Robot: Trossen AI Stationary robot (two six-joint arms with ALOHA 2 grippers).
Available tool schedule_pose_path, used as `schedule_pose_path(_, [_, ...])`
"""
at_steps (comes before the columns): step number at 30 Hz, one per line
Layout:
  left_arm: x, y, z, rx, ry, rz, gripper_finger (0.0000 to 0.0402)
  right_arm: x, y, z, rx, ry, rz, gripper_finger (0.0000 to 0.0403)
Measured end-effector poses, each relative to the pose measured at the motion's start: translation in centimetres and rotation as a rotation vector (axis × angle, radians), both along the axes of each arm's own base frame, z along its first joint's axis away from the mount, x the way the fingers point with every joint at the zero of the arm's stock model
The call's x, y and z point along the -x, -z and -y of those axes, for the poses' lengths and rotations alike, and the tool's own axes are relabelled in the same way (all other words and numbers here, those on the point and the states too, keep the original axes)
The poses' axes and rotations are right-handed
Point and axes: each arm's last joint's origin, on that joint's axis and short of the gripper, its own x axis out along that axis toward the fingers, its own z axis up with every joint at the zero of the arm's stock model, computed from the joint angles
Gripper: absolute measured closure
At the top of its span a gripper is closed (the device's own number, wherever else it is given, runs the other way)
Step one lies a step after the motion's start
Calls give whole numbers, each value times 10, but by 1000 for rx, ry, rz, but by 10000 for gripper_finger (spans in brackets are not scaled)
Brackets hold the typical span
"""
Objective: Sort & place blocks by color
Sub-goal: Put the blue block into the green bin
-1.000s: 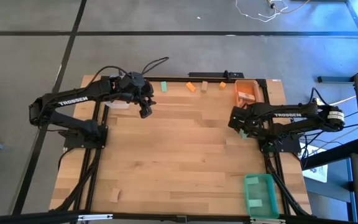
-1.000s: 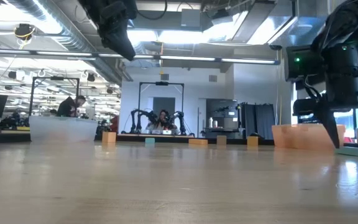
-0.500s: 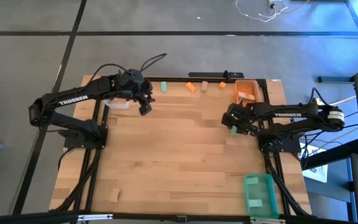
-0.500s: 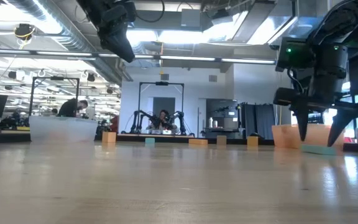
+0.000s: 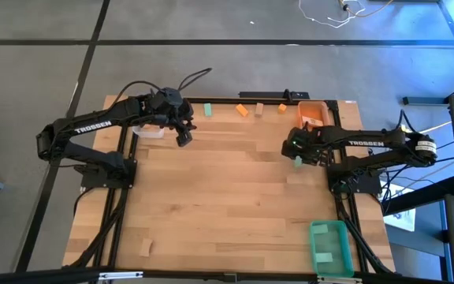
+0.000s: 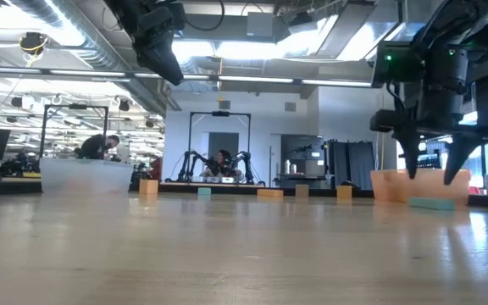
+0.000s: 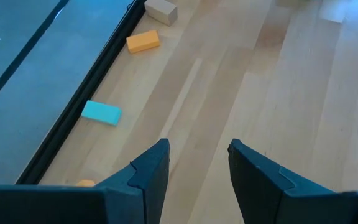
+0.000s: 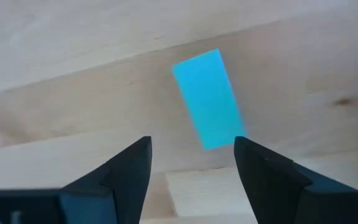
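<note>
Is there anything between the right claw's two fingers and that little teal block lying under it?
Nothing. In the right wrist view the right gripper, its fingers open, looks down on the flat teal-green bar block lying on the bare wooden table. The low view shows the fingertips just above it.

Both my arms are dark, near-black, with white TROSSEN lettering along the forearm links. Black cables loop off my left arm's wrist; my right arm has a pale band near its base joint. My left gripper [image 7: 196, 163] and right gripper [image 8: 191, 168] both have flat, dark, wedge-shaped fingers with angular faceted edges. A green indicator light glows on my right wrist housing.
</note>
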Motion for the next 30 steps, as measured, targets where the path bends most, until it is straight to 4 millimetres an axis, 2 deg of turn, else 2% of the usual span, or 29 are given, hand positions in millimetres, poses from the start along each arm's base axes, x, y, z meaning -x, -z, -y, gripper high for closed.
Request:
schedule_pose_path(6, [0,0,0,0,0,0,248,5,3,0,39,-95,-102,173])
schedule_pose_path(18, [0,0,0,0,0,0,248,-14,38,6,1,-204,-220,173])
schedule_pose_path(24, [0,0,0,0,-1,0,248,-18,47,8,-17,-210,-258,174])
schedule_pose_path(27, [0,0,0,0,0,0,248,-18,47,8,-9,-227,-255,187])
schedule_pose_path(30, [0,0,0,0,0,0,248,-21,45,9,3,-254,-242,224])
